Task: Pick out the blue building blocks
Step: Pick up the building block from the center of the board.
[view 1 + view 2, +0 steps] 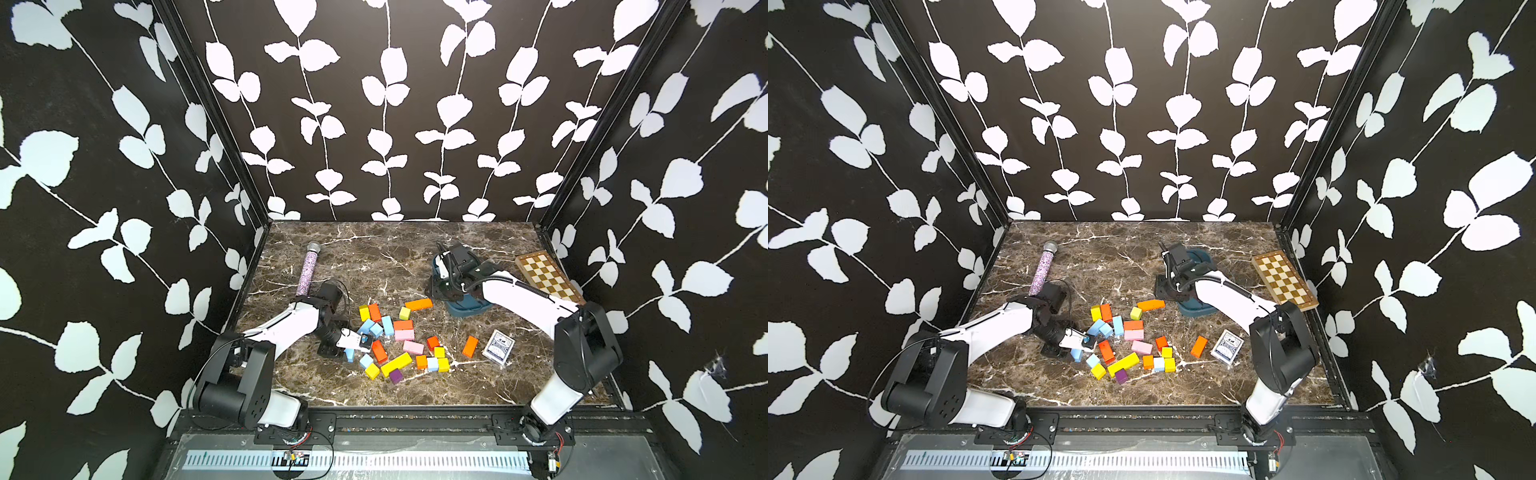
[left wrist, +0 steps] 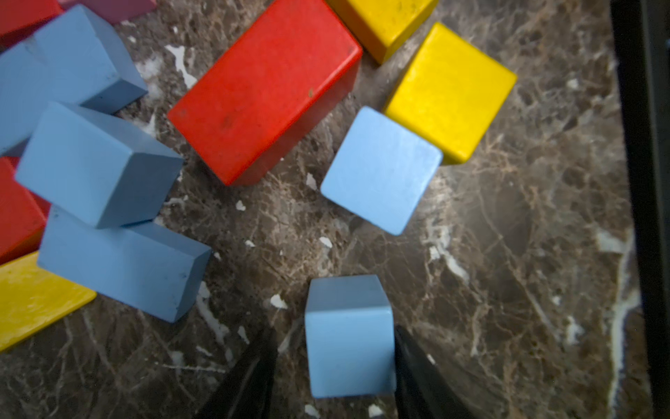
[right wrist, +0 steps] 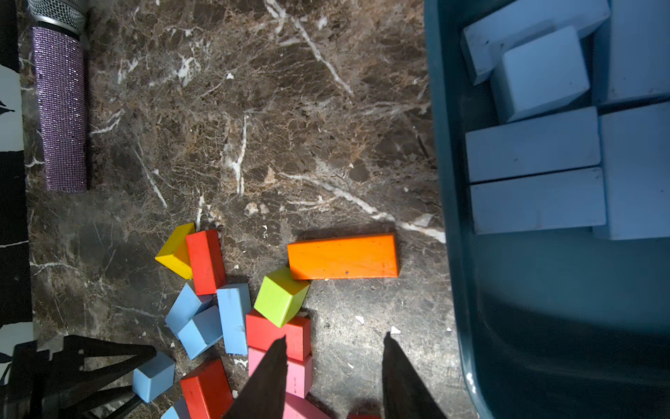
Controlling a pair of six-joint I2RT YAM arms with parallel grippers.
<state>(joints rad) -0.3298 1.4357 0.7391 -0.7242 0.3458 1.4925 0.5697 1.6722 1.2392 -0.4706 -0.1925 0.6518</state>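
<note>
Sky-blue, one cube (image 2: 350, 337) was found at the lower middle of the left wrist frame between the jaws of the part-open left gripper (image 2: 335, 332), touched on one side, not yet clamped.

Both top views are evenly and fairly brightly lit from above, with the white leaves (image 1: 50, 158) close to glare. Only soft, short shadows fall on the table (image 1: 374, 257), the detail is slightly soft, and wide-angle distortion slants the posts (image 1: 208, 108) toward the edges. The left wrist view is bright and sharp on the table, yet the left fingers (image 2: 246, 384) blur into dark wedges. In the right wrist view the blue blocks (image 3: 533, 156) in the tray (image 3: 507, 326) look a muted, dull blue. Part of the tray sinks into shadow and the right fingers (image 3: 264, 381) are blurred silhouettes.
</note>
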